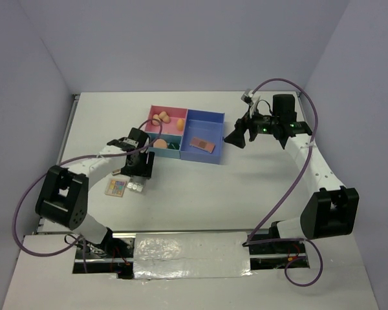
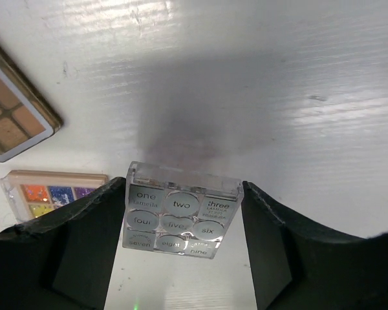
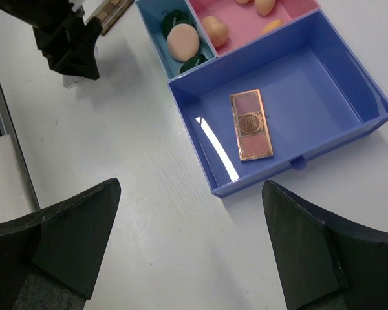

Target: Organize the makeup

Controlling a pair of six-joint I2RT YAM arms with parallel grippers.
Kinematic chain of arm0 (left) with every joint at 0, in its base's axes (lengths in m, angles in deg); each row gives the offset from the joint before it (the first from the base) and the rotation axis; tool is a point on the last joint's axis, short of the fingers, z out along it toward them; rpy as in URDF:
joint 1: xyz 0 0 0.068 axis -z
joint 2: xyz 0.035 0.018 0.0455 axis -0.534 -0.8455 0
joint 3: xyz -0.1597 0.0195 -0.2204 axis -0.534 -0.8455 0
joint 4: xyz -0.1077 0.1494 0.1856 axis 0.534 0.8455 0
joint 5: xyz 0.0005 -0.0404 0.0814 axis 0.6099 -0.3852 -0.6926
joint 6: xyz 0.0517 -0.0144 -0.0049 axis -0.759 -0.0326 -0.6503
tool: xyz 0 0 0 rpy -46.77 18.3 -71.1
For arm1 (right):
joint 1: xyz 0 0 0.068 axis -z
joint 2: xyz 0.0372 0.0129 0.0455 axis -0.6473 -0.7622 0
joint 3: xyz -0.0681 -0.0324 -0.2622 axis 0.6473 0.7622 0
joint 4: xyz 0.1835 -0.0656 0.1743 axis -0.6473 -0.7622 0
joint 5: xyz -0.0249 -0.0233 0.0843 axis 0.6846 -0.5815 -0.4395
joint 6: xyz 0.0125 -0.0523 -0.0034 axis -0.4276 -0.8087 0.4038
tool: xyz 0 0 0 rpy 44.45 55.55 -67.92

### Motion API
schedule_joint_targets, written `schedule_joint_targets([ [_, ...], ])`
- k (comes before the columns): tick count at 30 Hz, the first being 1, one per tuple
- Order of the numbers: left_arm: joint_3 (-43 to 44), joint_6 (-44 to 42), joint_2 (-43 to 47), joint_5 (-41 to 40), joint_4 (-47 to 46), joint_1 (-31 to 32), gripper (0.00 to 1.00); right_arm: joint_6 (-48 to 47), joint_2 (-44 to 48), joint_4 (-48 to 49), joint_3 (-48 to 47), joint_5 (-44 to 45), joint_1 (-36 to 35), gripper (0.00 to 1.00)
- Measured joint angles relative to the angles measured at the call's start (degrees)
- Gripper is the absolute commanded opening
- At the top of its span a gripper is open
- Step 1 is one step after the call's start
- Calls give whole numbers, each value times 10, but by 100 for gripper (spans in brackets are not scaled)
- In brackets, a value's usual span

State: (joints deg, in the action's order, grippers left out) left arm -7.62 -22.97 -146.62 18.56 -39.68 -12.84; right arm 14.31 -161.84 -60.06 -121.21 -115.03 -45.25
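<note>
My left gripper [image 2: 184, 190] is shut on a clear palette with silver pans [image 2: 179, 218], its fingers on both side edges; it sits left of the tray in the top view [image 1: 141, 173]. A colourful palette [image 2: 52, 192] and a brown palette [image 2: 13, 119] lie on the table beside it. My right gripper [image 3: 191, 239] is open and empty, hovering right of the tray [image 1: 236, 137]. A rose-gold palette [image 3: 251, 124] lies in the large blue compartment. Peach sponges [image 3: 215, 30] are in the pink compartment. A peach puff [image 3: 182, 42] and dark green compacts [image 3: 194, 62] sit in the teal compartment.
The pink-and-blue tray [image 3: 291, 169] stands at the middle back of the table [image 1: 200, 159]. The left arm [image 3: 64, 39] shows at the top left of the right wrist view. Grey walls close in the table on three sides. Cables loop beside both arms.
</note>
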Motion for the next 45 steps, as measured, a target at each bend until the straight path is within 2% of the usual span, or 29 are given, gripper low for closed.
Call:
schedule_joint_targets([
  [4, 4, 16, 60, 18, 0, 7, 19, 0, 2, 0, 0, 1, 2, 97],
  [8, 10, 34, 113, 72, -19, 8, 19, 0, 6, 0, 0, 2, 6, 97],
  [16, 14, 108, 129, 219, -153, 26, 20, 0, 15, 3, 5, 4, 24, 96],
  [27, 188, 153, -67, 271, -290, 80, 21, 14, 54, 13, 44, 16, 36, 95],
  [34, 312, 150, -184, 256, -290, 91, 22, 24, 74, 26, 57, 14, 43, 95],
  [40, 381, 148, -241, 226, -268, 99, 23, 30, 84, 33, 66, 13, 63, 95],
  [45, 419, 146, -278, 206, -241, 103, 32, 35, 86, 35, 70, 11, 64, 95],
])
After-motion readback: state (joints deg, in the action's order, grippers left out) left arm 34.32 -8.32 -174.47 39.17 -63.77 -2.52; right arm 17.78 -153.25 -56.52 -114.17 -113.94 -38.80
